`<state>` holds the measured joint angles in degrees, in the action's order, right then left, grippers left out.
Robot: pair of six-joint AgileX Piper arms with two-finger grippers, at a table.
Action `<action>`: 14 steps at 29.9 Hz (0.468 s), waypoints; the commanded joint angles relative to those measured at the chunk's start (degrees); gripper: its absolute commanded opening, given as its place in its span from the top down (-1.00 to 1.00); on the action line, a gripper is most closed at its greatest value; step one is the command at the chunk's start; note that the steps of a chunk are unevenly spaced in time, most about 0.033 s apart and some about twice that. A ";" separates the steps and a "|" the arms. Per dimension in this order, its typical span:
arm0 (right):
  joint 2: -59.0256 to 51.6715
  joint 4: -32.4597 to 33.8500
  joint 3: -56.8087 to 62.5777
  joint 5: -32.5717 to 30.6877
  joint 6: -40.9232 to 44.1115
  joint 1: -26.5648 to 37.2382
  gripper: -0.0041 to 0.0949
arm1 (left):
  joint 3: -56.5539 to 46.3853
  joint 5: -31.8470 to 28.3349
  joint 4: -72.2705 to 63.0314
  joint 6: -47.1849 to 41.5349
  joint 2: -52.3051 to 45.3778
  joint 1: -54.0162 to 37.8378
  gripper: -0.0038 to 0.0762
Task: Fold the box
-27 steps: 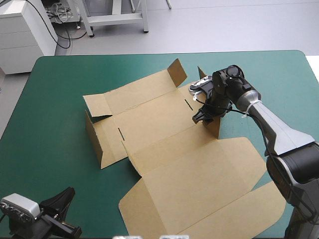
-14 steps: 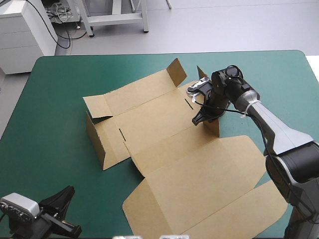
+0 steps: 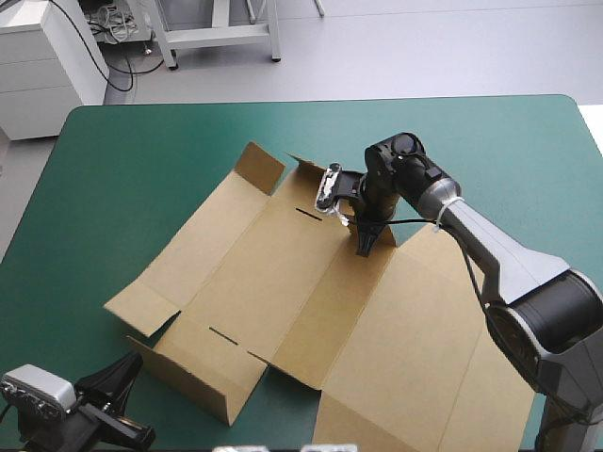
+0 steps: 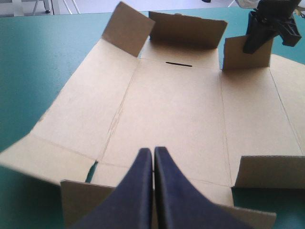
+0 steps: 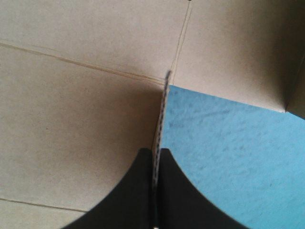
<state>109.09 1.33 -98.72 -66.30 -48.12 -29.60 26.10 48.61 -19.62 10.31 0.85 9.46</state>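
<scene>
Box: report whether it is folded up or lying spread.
Mostly spread. The box lies with its panels flat; only small edge flaps stand, one pinched by the right gripper.

Table [image 3: 141, 160]: teal-green cover, rounded far corners, far edge running near the top of the high view. Cover is smooth and bare along the far side and the left side (no creases seen). The same cover appears in the left wrist view [image 4: 47, 47] and in the right wrist view [image 5: 228, 143].

Beyond the far left corner: a white drawer cabinet [image 3: 42, 66] on the pale grey floor [image 3: 424, 47], black cables [image 3: 113, 28] beside it, and a light metal frame [image 3: 217, 33].
</scene>
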 commanded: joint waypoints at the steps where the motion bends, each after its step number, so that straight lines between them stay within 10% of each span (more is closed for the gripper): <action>1: -2.30 0.68 -4.84 2.09 -7.05 -1.60 0.96 | 1.26 -4.22 -1.98 0.06 0.87 0.06 0.92; 14: 10.45 1.76 -17.00 -0.75 -8.76 -2.19 0.96 | 1.26 -4.10 -3.12 0.06 0.87 0.06 0.92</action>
<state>121.04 7.03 -113.55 -68.34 -56.20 -31.22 26.10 48.61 -21.03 10.31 0.85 9.46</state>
